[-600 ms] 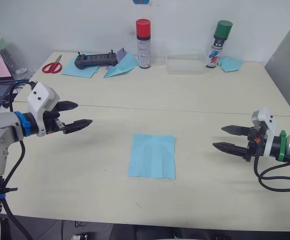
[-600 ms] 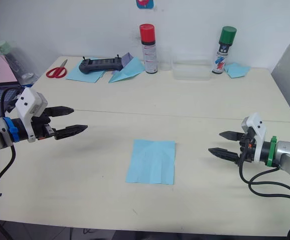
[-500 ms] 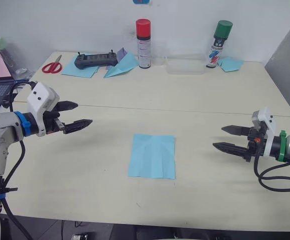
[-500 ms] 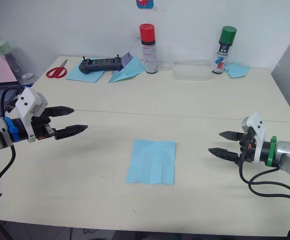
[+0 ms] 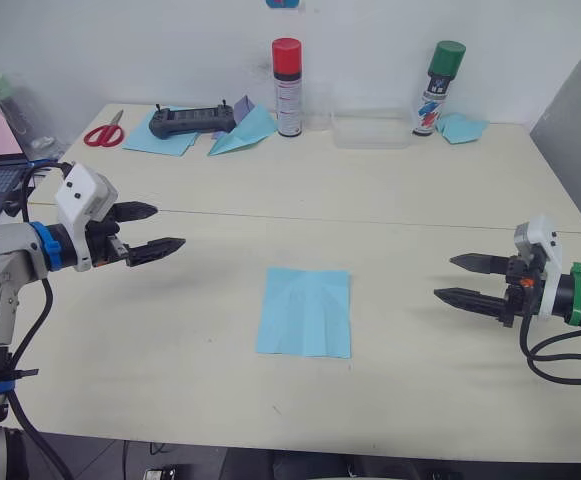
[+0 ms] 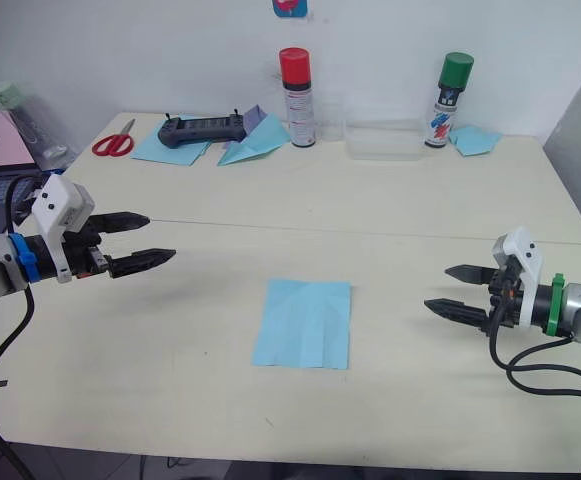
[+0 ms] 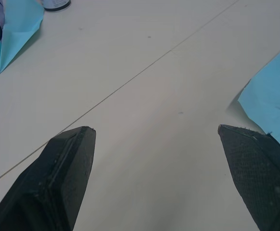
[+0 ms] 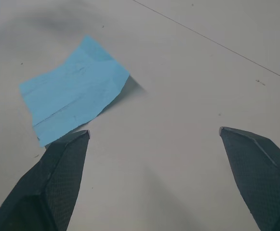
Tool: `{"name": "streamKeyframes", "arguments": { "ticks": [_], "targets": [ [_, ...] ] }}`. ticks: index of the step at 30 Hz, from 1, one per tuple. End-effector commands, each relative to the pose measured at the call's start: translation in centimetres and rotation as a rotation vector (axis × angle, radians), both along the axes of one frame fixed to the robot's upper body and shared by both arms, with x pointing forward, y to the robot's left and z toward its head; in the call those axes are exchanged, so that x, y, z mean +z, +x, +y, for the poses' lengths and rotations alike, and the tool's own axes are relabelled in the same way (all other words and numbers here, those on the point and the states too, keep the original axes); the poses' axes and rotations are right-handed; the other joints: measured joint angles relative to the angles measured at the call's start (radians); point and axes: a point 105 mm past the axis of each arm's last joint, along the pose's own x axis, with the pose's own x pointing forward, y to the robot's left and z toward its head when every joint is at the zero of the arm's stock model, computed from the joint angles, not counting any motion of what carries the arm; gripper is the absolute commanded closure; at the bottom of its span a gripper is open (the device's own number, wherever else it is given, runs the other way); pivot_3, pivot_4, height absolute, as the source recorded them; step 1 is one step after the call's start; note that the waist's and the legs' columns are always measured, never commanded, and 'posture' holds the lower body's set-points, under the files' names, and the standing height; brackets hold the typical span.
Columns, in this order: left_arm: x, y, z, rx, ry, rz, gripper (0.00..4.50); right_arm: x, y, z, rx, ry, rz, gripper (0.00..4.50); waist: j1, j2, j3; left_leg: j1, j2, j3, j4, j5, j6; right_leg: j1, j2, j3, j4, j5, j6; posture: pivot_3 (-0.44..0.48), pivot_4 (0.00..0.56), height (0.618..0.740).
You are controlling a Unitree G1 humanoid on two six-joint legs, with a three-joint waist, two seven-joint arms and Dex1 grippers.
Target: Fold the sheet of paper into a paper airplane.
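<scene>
Left eye view: sheet of paper (image 5: 304, 311) flat, well apart from both spread claws.

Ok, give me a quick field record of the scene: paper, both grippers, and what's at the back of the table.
sheet of paper: flat on the table, creased, not folded up, untouched
left gripper: jaws open, above the table to the paper's left, apart from it
right gripper: jaws open, to the paper's right, apart from it
back of table: scissors, paper dart, two spray cans

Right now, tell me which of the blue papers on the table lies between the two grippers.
The flat creased sheet of paper at the front, alone between the left gripper and right gripper. The other blue papers lie at the back by the spray cans.
</scene>
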Motion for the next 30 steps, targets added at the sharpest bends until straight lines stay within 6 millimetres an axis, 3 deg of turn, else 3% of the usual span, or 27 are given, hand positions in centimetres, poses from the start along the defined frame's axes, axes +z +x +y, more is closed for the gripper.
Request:
{"name": "streamKeyframes", "arguments": {
  "ticks": [1,6,9,13,21,26,30],
  "targets": [
    [0.9,-0.1,-0.2,-0.014,0.001,-0.022,0.05,0.5,-0.3,-0.1,0.013,0.000,-0.016,0.00,0.000,0.000,0.000,0.000,0.000,0.000,0.000,0.000,0.000,0.000,0.000,0.000,0.000,0.000,0.000,0.000,0.150,0.740],
    [0.2,-1.0,-2.2,-0.099,-0.037,0.013,0.05,0.0,0.0,0.5,0.024,-0.006,-0.010,0.00,-0.001,0.000,0.000,0.000,0.000,0.000,0.000,0.000,0.000,0.000,0.000,0.000,0.000,0.002,-0.003,0.000,0.150,0.740],
    [-0.8,-1.6,-4.0,-0.176,-0.020,0.045,0.61,-0.9,0.2,1.3,0.029,-0.010,-0.006,0.00,-0.001,0.000,0.000,0.000,0.000,0.000,0.000,0.000,0.000,0.000,0.000,0.000,0.000,0.002,-0.003,0.000,0.150,0.740],
    [-1.9,-1.6,-7.1,-0.266,-0.025,0.053,1.94,-2.0,1.1,2.7,0.034,0.000,-0.012,0.00,0.000,0.000,0.000,0.000,0.000,0.000,0.001,0.000,0.000,0.000,0.000,0.000,0.001,0.002,-0.003,0.000,0.150,0.740],
    [-7.4,-1.0,-11.6,-0.305,-0.023,0.123,4.48,-3.5,3.8,5.7,-0.002,0.053,-0.051,0.00,0.000,0.000,0.000,0.001,0.000,0.000,0.004,0.000,0.000,0.000,0.000,0.001,0.005,0.002,-0.003,0.000,0.150,0.740],
    [-9.5,-1.6,-14.0,-0.359,-0.029,0.166,4.48,-4.3,5.5,6.6,-0.052,0.066,-0.075,0.00,-0.001,0.000,0.000,0.001,-0.001,-0.001,0.005,0.000,0.000,0.000,0.001,0.000,0.008,0.002,-0.004,0.000,0.150,0.740],
    [-12.1,-2.0,-14.2,-0.361,-0.017,0.228,4.48,-4.9,6.7,7.4,-0.074,0.067,-0.086,0.00,-0.002,0.000,0.000,0.001,-0.001,-0.001,0.009,0.000,0.000,0.000,0.001,0.001,0.012,0.002,-0.004,0.000,0.150,0.740]
  ]
}}
